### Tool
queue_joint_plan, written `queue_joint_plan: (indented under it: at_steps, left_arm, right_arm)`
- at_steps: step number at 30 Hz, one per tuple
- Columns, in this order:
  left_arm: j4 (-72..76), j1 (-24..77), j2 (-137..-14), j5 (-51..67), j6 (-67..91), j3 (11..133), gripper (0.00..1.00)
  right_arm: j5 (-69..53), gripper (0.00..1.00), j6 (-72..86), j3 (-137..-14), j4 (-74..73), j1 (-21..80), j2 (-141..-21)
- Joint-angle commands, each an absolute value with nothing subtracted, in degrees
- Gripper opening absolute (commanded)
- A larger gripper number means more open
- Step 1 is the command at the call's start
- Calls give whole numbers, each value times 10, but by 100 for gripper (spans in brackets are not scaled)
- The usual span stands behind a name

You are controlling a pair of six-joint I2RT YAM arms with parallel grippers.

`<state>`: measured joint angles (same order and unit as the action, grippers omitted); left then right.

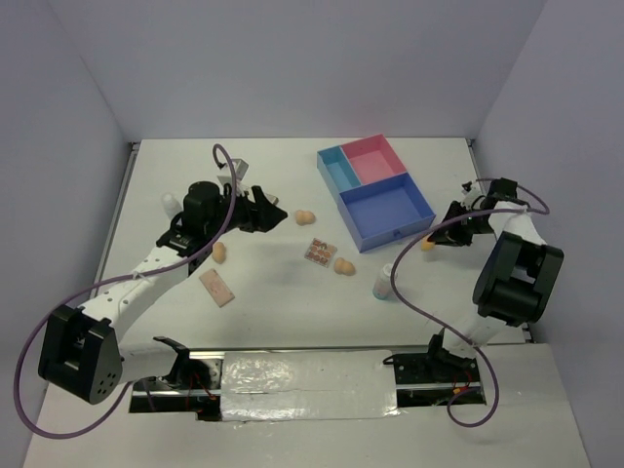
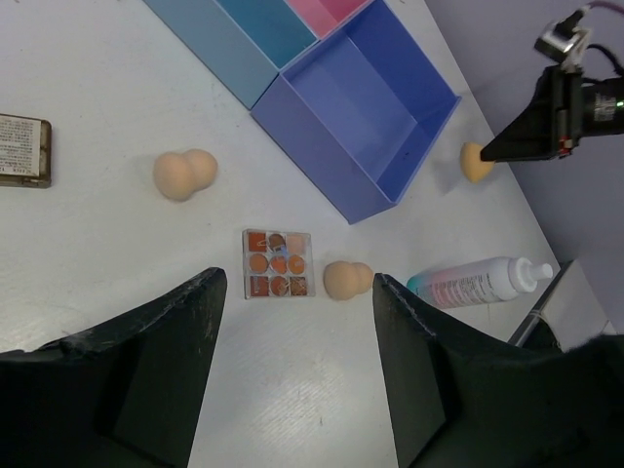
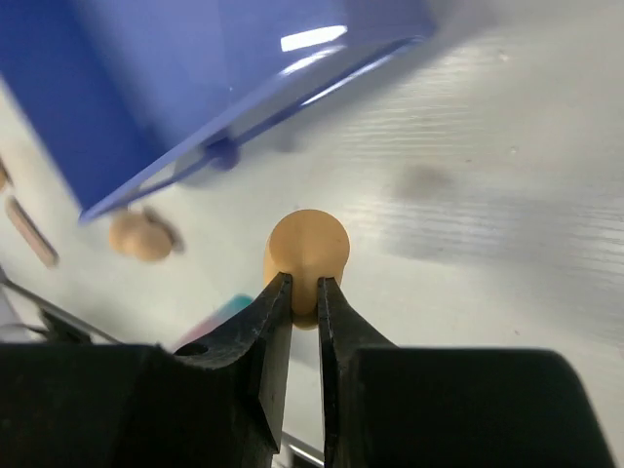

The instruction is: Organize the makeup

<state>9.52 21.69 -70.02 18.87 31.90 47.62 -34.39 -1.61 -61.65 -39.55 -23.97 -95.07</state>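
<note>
Well, the right gripper (image 3: 304,283) has its fingers pinched on the near end of a tan sponge (image 3: 307,239), just off the blue tray (image 3: 146,117) corner by the table (image 1: 263,312) right edge. Over mid-table the left gripper (image 2: 297,283) hangs wide open, with the multicolour palette (image 2: 278,264) and a second sponge (image 2: 346,281) lying on the table well beyond its fingers.

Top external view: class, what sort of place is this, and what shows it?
Probably a robotics lab test cell: a white table boxed in by plain panels, a left arm and right arm bolted at its near edge, and makeup sponges staged beside a divided tray.
</note>
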Motion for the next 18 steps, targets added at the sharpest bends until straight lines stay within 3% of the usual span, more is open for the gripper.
queue_joint_plan:
  at_steps: [1,8,12,18]
  left_arm:
    - [125,220,-692,192,320,469,73]
    - [132,220,-701,208,316,469,67]
    - [131,224,-701,209,318,469,65]
    - [107,232,-672,181,312,459,65]
  right_arm:
    - [-395,20,-173,-666,-492,-241,-883]
    - [-442,15,-324,-763,-512,-179,-855]
    - [-408,15,-327,-832,-469,-57,-882]
    - [-350,16,-252,-999,-410,47,-1038]
